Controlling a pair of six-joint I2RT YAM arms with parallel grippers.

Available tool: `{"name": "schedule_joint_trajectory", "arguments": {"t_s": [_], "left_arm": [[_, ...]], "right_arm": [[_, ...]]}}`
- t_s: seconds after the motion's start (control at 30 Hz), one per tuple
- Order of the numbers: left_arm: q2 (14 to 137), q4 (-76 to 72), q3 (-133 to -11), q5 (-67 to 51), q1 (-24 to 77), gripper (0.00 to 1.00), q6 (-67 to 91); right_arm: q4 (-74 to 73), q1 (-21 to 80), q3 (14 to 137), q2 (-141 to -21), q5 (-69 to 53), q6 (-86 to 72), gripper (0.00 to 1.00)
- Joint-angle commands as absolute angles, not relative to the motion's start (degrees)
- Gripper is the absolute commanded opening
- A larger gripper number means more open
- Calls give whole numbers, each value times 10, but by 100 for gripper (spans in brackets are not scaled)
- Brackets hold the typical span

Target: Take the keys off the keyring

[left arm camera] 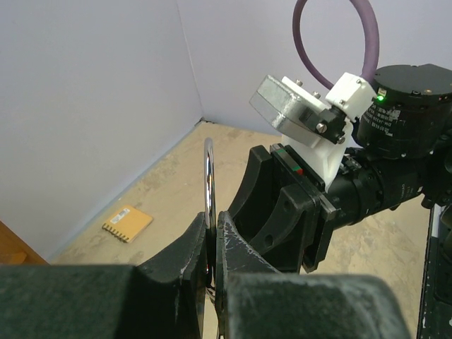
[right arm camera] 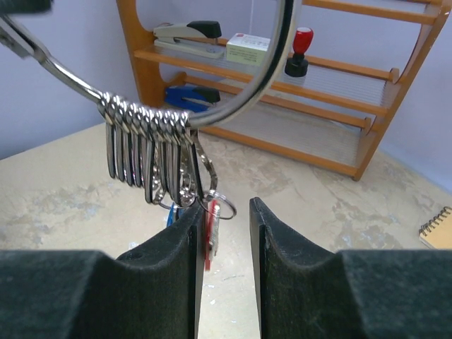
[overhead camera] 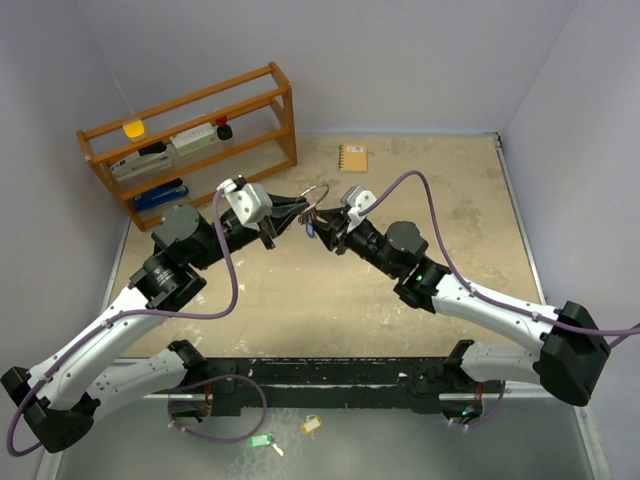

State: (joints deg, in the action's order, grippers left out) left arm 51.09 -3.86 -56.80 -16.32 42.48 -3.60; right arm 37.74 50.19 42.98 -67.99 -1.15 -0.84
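The left end effector (left arm camera: 214, 219) was clamped tight on the keyring (left arm camera: 209, 173). In its wrist view the two fingers pinched the silver wire with the ring standing upright above them. From the top camera the whole thing was up off the surface (overhead camera: 300, 300), roughly mid-table, between the two arms.

The right end effector (right arm camera: 224, 212) had its fingers apart and wasn't gripping anything. It sat just under the hanging bunch. In its wrist view a row of plain silver keys (right arm camera: 148, 152) hung close together on the wire, with a small split ring (right arm camera: 220, 206) dangling below them right at the gap between the fingers. The red tag (right arm camera: 211, 236) hung inside that gap, right up against the left-hand finger in that view. I couldn't tell if it was actually touching. The blue tag (right arm camera: 169, 213) was mostly hidden behind that same finger, with only a sliver peeking out.

Other stuff around:
- A wooden rack (right arm camera: 367, 134) stood at the back left, holding a grey stapler (right arm camera: 185, 32), a blue stapler (right arm camera: 191, 95), a small white box (right arm camera: 248, 48) and a red-handled stamp (right arm camera: 300, 49).
- An orange notebook (overhead camera: 353, 157) lay flat near the back wall.
- A green tag (overhead camera: 260, 440) and a yellow tag (overhead camera: 311, 424) lay near each other in front of the arm bases, well apart from the ring.
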Motion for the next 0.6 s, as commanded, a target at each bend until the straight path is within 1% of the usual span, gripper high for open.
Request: {"name": "schedule_joint_trajectory", "arguments": {"t_s": [0.0, 0.07, 0.13, 0.17, 0.2, 0.23, 0.43, 0.57], "left_arm": [[506, -83, -569, -166, 428, 0, -30], [507, -85, -568, -166, 428, 0, -30], [506, -86, -568, -164, 428, 0, -30], [504, -85, -567, -162, 428, 0, -31], [503, -86, -568, -160, 428, 0, -31], [502, -87, -567, -157, 428, 0, -32], [491, -91, -568, -132, 428, 0, -34], [492, -79, -570, -102, 427, 0, -38]], "right_arm": [[419, 501, 461, -675, -17, 2, 32], [418, 501, 462, -675, -16, 2, 30], [415, 501, 463, -676, -17, 2, 20], [412, 501, 463, -677, -15, 2, 9], [409, 501, 463, -677, -15, 2, 2], [404, 501, 463, -676, -13, 3, 0], [369, 501, 455, -661, 0, 9, 0], [291, 501, 472, -640, 26, 29, 0]]}}
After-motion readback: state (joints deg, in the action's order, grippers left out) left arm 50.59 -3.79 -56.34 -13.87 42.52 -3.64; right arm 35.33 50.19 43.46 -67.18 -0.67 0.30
